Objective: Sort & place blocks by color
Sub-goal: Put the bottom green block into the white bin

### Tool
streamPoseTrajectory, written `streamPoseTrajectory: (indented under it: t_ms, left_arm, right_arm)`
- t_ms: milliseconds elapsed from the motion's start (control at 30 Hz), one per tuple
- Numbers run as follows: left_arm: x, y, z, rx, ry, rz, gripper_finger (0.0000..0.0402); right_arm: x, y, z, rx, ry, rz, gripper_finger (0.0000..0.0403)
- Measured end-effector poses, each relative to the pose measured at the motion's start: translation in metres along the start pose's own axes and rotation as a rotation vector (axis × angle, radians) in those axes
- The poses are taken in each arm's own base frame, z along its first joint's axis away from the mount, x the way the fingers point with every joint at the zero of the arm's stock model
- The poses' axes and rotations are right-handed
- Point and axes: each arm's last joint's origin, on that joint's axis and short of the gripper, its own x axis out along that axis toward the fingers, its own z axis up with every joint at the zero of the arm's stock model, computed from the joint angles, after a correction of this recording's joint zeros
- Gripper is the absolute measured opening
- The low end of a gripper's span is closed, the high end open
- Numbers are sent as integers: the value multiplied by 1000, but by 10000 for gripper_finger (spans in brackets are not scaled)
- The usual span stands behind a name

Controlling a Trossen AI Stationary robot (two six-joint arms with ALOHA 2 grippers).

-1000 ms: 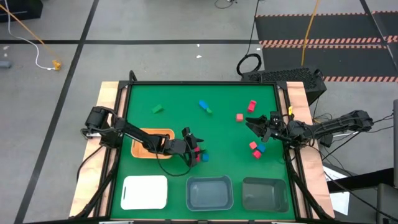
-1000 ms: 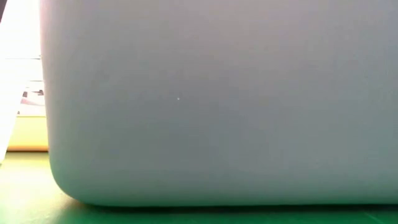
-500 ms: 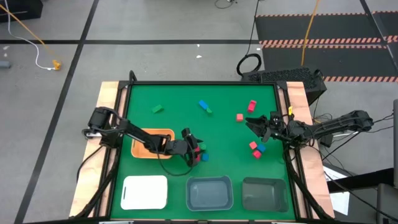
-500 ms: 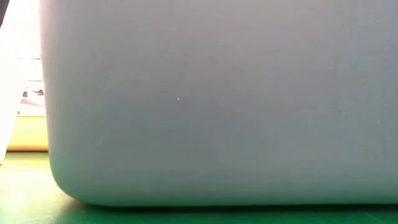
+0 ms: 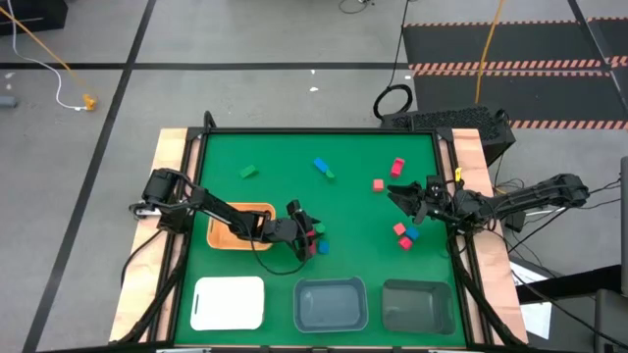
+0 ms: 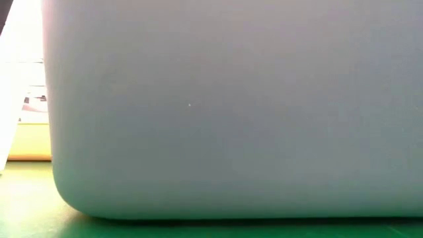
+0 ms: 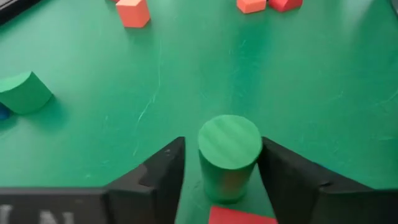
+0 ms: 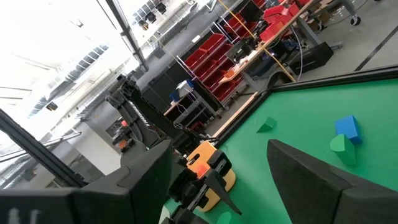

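Left wrist: upright green cylinder (image 7: pixel 229 152)

Left end effector (image 7: pixel 221 171) fingers flank upright green cylinder (image 7: pixel 229 152); red block (image 7: pixel 239 216) just beside it.

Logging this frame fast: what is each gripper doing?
Left gripper: fingers around the small green cylinder block; contact unclear.
Right gripper: open, holding nothing.

green table (image 5: pixel 285 157), orange tray (image 5: pixel 224 232), white tray (image 5: pixel 228 303), green cylinder (image 7: pixel 229 149)
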Motion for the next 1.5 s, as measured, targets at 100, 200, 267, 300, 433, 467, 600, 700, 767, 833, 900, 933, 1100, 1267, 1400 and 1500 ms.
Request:
streamPoseTrajectory:
  t_ms: [100,200,267,300,433,467,600,700,767,833,900,933,1100,1267,1400,1500]
  left_arm:
    - [0,0,0,19,-3,0,129]
    - [0,0,0,23,-5,0,127]
    - [0,0,1,23,-9,-1,127]
    - [0,0,1,22,-14,-2,127]
    - [-6,-2,12,13,-66,-16,127]
    - [-9,-3,16,11,-79,-20,127]
    - [-30,-9,36,24,-153,-56,127]
    - [-51,-17,51,28,-200,-95,127]
    - [-67,-22,57,25,-196,-125,127]
    - [-83,-28,62,-6,-186,-161,127]
    - [-101,-34,65,-49,-173,-204,127]
    - [-110,-38,67,-74,-171,-228,127]
    - [-154,-51,71,-200,-148,-338,127]
    - [-187,-53,62,-410,6,-380,127]
    - [-206,-51,47,-531,184,-378,127]
    - [-216,-52,36,-602,339,-386,127]
  right_arm:
    - [0,0,0,1,0,0,254]
    - [0,0,0,0,0,0,254]
    - [0,0,0,1,1,0,254]
    - [0,0,0,1,0,0,254]
    - [0,0,0,1,0,0,254]
    - [0,0,0,1,0,0,254]
    - [0,0,0,1,0,0,254]
    - [0,0,0,0,0,0,254]
    - [0,0,0,1,0,0,254]
    - [0,0,0,1,0,0,254]
    - [0,0,0,1,0,0,254]
    - [0,0,0,1,1,0,254]
    - [0,0,0,1,1,0,254]
    - [0,0,0,1,0,0,254]
    - [0,0,0,1,0,0,254]
    - [0,0,0,0,0,0,254]
